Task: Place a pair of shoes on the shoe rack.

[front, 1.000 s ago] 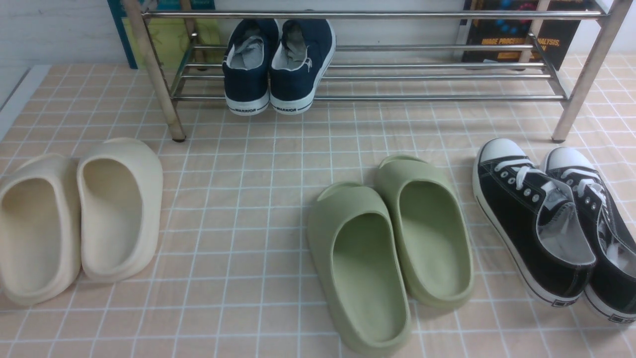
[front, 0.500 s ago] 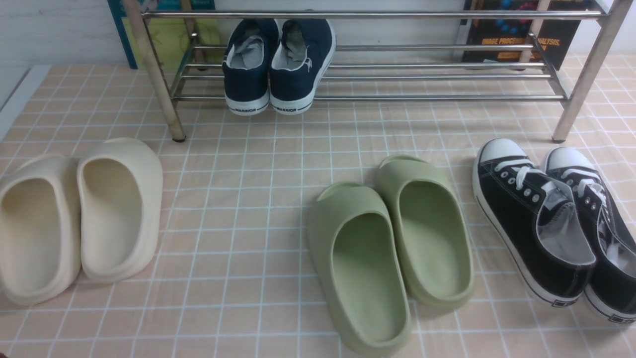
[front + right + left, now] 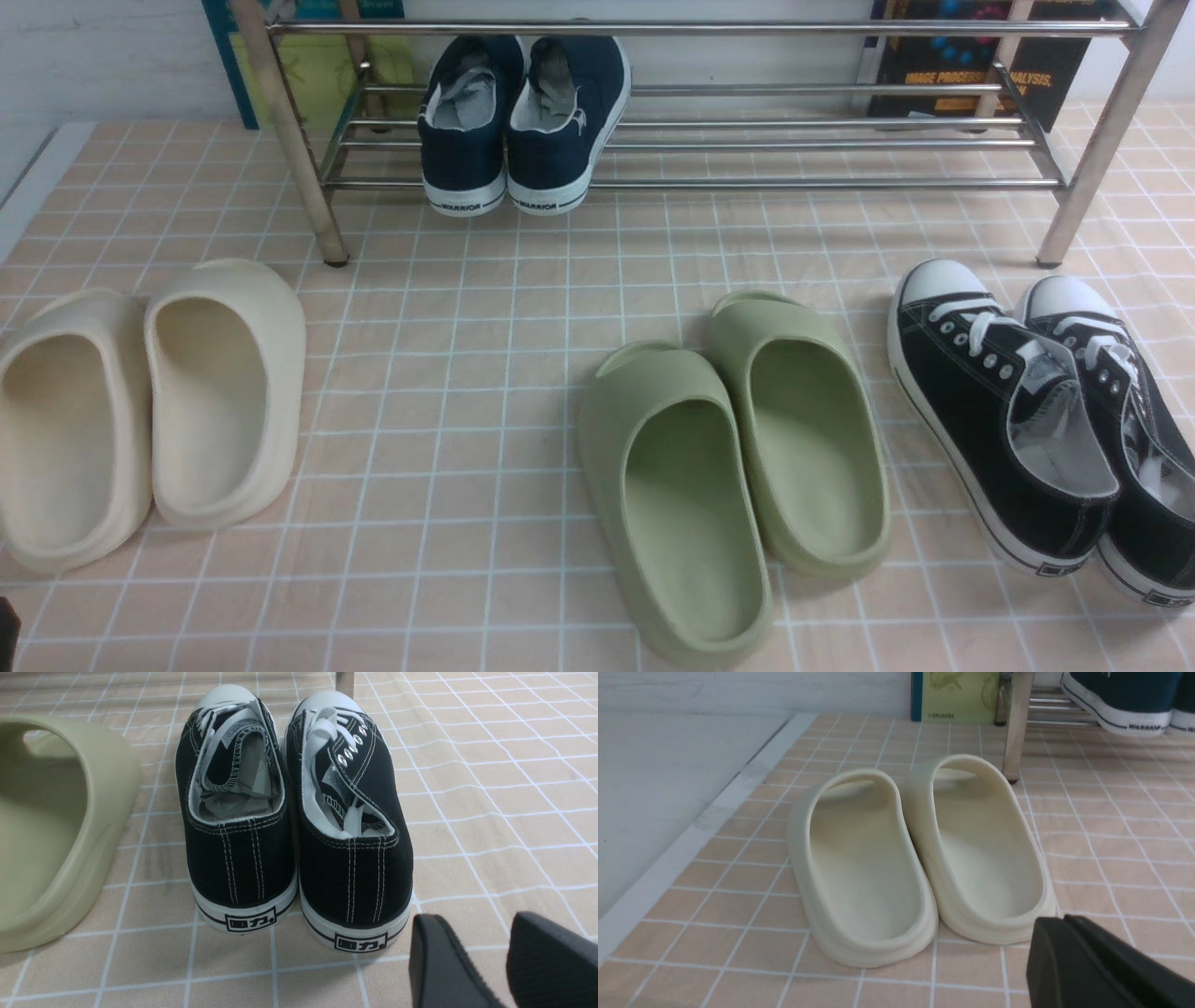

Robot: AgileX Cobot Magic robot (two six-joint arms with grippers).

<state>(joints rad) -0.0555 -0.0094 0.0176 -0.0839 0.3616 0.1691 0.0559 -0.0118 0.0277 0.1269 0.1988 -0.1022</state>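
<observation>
The two navy-blue slip-on shoes, the left one (image 3: 464, 126) and the right one (image 3: 566, 121), stand side by side on the lower bars of the chrome shoe rack (image 3: 822, 183), at its left part, with their "WARRIOR" heels towards me. In the left wrist view their heels (image 3: 1125, 704) show far off, beside a rack leg (image 3: 1016, 723). My left gripper (image 3: 1060, 920) is shut and empty, low over the floor just behind the cream slides. My right gripper (image 3: 476, 928) is open and empty, behind the heels of the black sneakers.
A pair of cream foam slides (image 3: 140, 411) lies front left. Green foam slides (image 3: 738, 467) lie front centre. Black lace-up sneakers (image 3: 1027, 420) lie front right. Books (image 3: 980, 65) lean behind the rack. The tiled mat ends at a white strip (image 3: 691, 830) on the left.
The shoes and rack have not moved. A dark sliver has come into the front view's bottom-left corner.
</observation>
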